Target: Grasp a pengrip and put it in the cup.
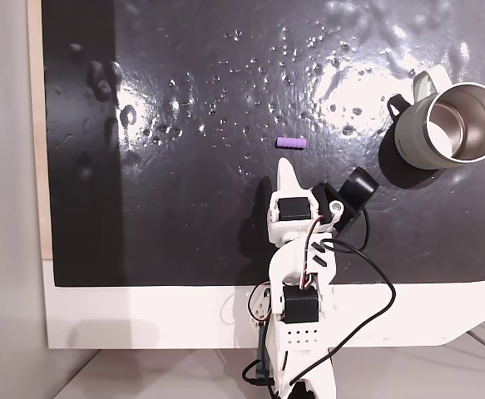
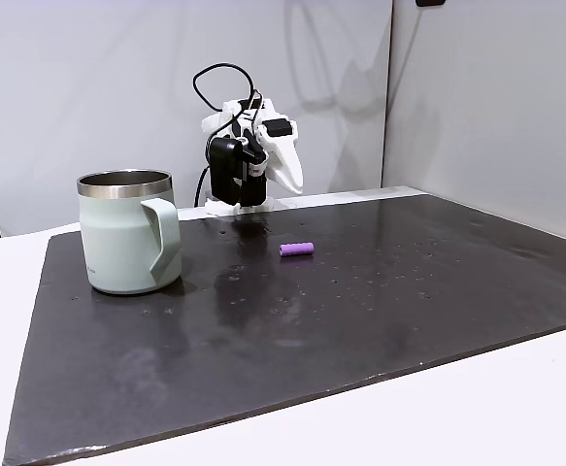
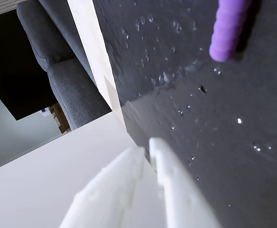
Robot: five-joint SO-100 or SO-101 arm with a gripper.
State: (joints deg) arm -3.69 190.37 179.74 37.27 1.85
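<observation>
The pengrip is a small purple ribbed cylinder lying on its side on the black mat, near the middle. In another fixed view the pengrip lies well to the right of the cup, a pale grey-green mug standing upright with its handle toward the pengrip. The cup shows its steel inside at the mat's right edge. My gripper hovers just short of the pengrip, on the arm's side, shut and empty. In the wrist view the fingers lie pressed together, and the pengrip sits ahead at the top right.
The black mat covers most of the white table and carries small droplets and bumps. The arm's base and black cables sit at the table's near edge. A grey sofa stands beyond the table in the wrist view.
</observation>
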